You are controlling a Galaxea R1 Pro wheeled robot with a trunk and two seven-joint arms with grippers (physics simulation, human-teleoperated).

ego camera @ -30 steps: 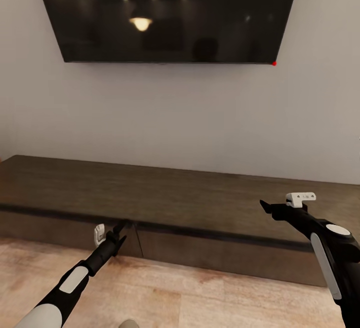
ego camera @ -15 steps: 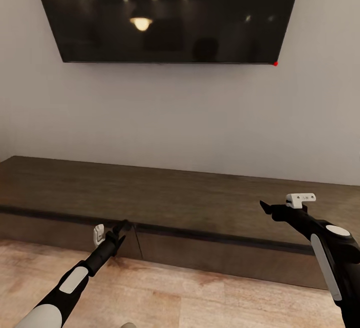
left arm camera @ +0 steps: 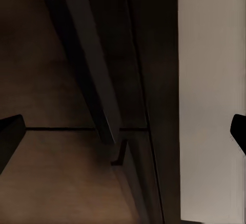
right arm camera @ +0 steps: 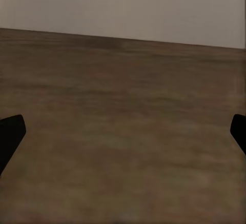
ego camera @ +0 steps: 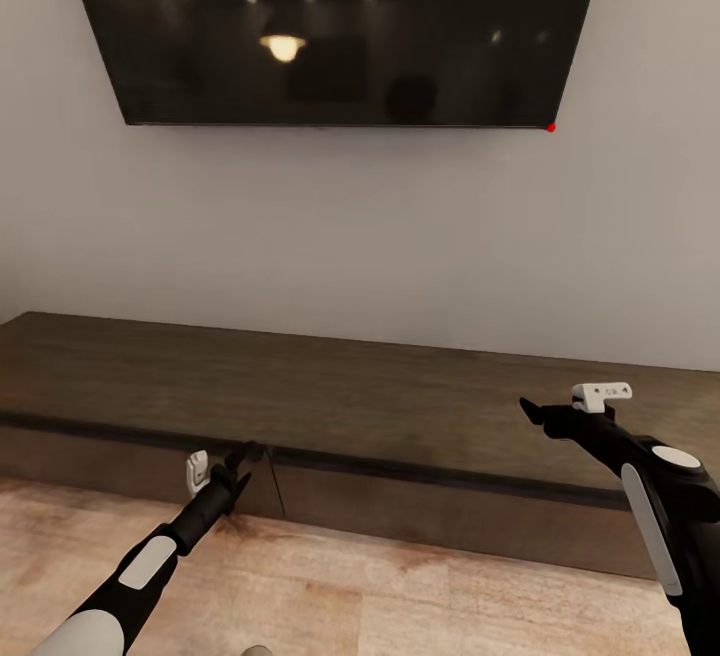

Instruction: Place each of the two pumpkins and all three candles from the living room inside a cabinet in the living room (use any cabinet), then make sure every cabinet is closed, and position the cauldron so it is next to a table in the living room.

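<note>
Barely anything has shifted over the last second: the right gripper [ego camera: 532, 410] has crept up a hair and the view has nudged slightly, while the left gripper [ego camera: 243, 455] sits where it was, right at the dark recessed gap under the top edge of the cabinet [ego camera: 330, 391].

Both pairs of fingers are spread wide with nothing between them; in each wrist view only the dark fingertips peek in at the edges. The cabinet's top slab is just below and ahead of the right gripper, and its drawer fronts are directly ahead of the left one, with the vertical seam between two fronts just to its right. The TV [ego camera: 335, 28] hangs on the wall well above both.

My guess is the left arm is trying to hook a drawer open so stuff can go in. What could go wrong: the fronts have no handles, so if the tip isn't properly behind the lip it just slides off when pulled. Or it catches the seam and drags the neighbouring front. The right arm hovering low over the top could also bump it if the base rolls forward.
</note>
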